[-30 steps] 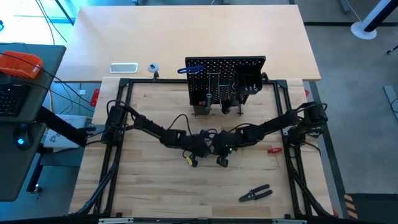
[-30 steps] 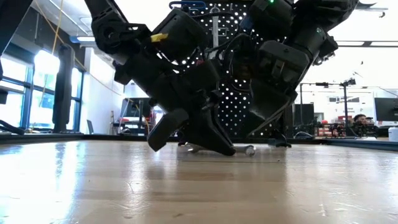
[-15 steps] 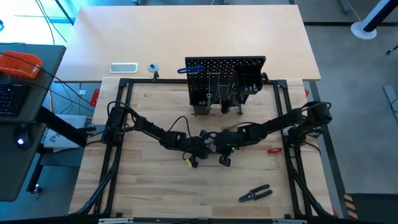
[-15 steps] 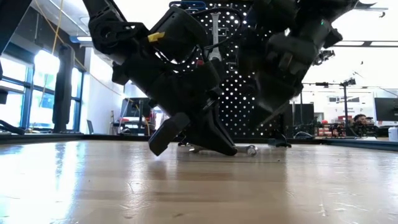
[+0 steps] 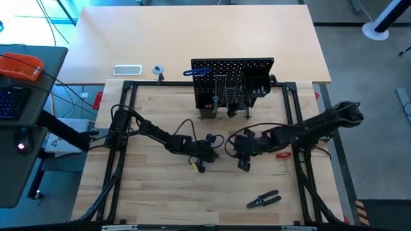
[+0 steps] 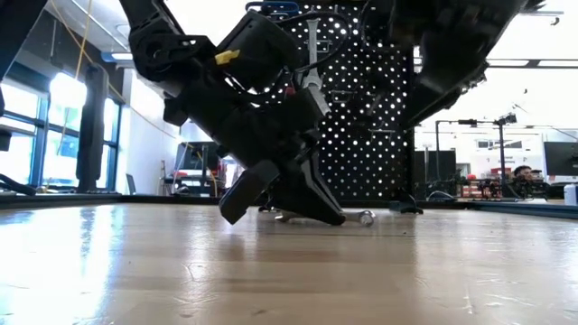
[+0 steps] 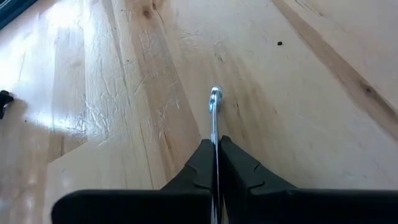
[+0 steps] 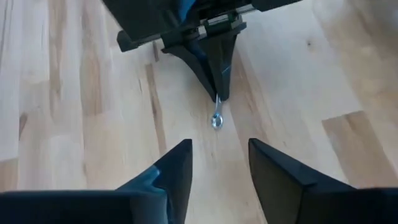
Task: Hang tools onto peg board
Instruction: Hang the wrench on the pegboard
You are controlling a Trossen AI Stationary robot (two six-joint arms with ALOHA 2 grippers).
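Two grippers met mid-worktop (image 5: 160, 192): we saw left fingers (image 7: 205, 165) clamping thin silver wrench (image 7: 215, 115); right fingers (image 8: 177, 168) spread wide, empty.

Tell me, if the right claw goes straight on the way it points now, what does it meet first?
Probably the free end of the silver wrench, then the left claw shut on it. The right claw is open; depth is unclear.

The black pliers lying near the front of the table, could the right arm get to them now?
Probably yes. The right pincer is open and holds nothing, and the black pliers lie alone on bare wood on its side of the table, with nothing between them.
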